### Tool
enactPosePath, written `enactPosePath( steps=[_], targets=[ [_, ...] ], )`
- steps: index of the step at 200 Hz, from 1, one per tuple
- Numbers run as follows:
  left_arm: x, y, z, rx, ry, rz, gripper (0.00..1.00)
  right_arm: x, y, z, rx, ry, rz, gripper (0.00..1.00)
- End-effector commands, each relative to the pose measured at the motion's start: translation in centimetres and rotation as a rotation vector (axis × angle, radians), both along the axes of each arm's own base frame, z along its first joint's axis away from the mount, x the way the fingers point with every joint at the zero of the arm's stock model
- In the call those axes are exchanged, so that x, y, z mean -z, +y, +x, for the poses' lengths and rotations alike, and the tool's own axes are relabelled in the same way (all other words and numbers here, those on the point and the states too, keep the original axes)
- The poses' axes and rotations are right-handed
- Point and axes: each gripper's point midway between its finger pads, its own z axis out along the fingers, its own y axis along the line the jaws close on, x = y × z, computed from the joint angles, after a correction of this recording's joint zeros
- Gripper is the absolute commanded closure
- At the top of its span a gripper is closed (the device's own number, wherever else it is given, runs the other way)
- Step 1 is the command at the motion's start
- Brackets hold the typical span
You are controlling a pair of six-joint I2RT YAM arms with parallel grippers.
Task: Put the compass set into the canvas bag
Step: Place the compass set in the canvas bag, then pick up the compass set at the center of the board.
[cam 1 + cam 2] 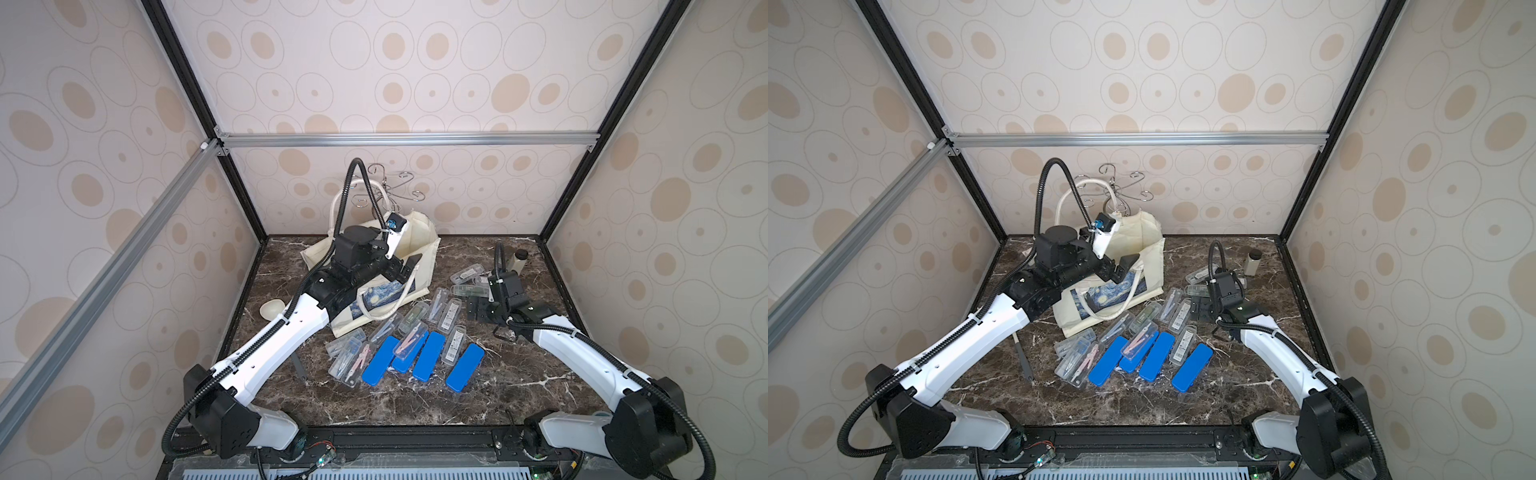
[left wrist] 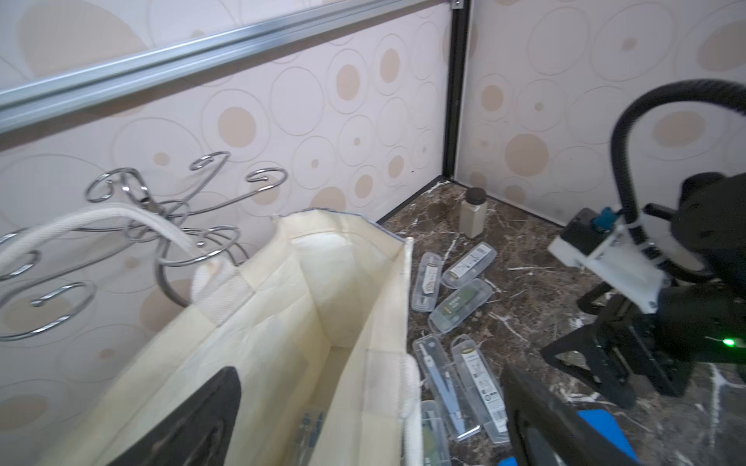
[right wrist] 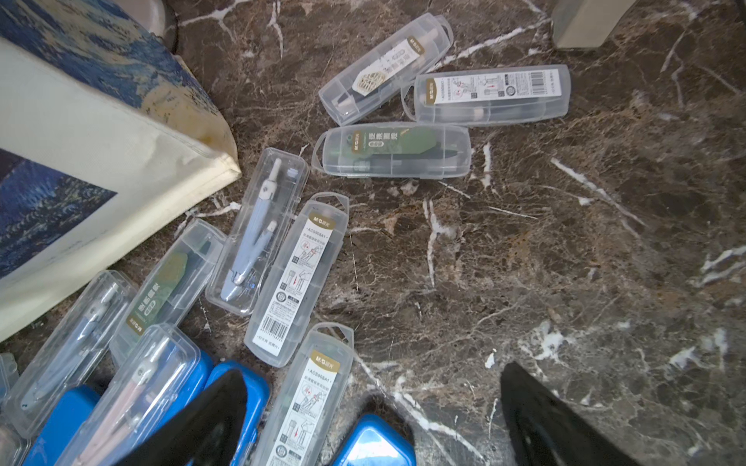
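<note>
While the left gripper point(image 1: 405, 268) hangs over the open mouth of the canvas bag point(image 1: 419, 239), at the centre of both top views, its jaws stand spread and hold nothing. The left wrist view shows what looks like a compass set point(image 2: 311, 427) lying on the bag's floor. Judged step: clearing the bag with one set delivered. This is best done by rising straight up, clear of the rim and the loop handle point(image 2: 121, 216), before swinging aside, lest the soft wall be dragged over. Right of centre, the right gripper point(image 1: 478, 309) is likewise spread and empty above the marble table point(image 1: 519, 386). Clear cases point(image 1: 451, 316) and blue cases point(image 1: 429, 361) crowd the lower centre, so a case lying apart looks the safer next pick.
</note>
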Motion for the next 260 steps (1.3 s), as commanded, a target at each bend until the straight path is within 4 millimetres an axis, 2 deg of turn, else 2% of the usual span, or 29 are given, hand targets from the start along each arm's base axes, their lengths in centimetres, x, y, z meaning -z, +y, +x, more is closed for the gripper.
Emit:
enactPosePath(
  steps=[1,34,64,110,138,175,188,218,260],
  targets=[
    [0.0,-2.9,-2.5,0.086,0.022,-0.076,0.00,1.9,-0.5,-1.8,-0.007,0.097,-0.016,0.00],
    [2.5,-5.6,-5.1,0.122,0.063,-0.062,0.00,3.1,-1.2,-3.9,-0.006,0.176,-0.037,0.00],
    [4.9,-7.4,-6.6,0.137,0.105,-0.040,0.00,4.5,-1.5,-6.0,0.019,0.236,-0.022,0.00],
    [8.0,-9.5,-8.6,0.149,0.142,-0.056,0.00,7.2,-1.6,-8.6,0.054,0.310,0.024,0.00],
    [9.7,-10.1,-9.5,0.166,0.174,-0.089,0.00,8.1,-0.5,-9.3,0.037,0.324,0.079,0.00],
    [12.2,-10.0,-9.4,0.130,0.215,-0.093,0.00,9.1,1.2,-9.8,0.007,0.349,0.094,0.00],
    [12.9,-9.9,-9.4,0.120,0.223,-0.088,0.00,9.4,2.0,-9.7,-0.011,0.352,0.097,0.03],
    [13.5,-9.8,-9.3,0.112,0.221,-0.076,0.00,10.1,3.2,-9.8,-0.035,0.378,0.061,0.08],
    [14.1,-9.9,-9.1,0.110,0.211,-0.052,0.00,11.8,3.0,-10.1,-0.019,0.430,0.011,0.17]
  ],
)
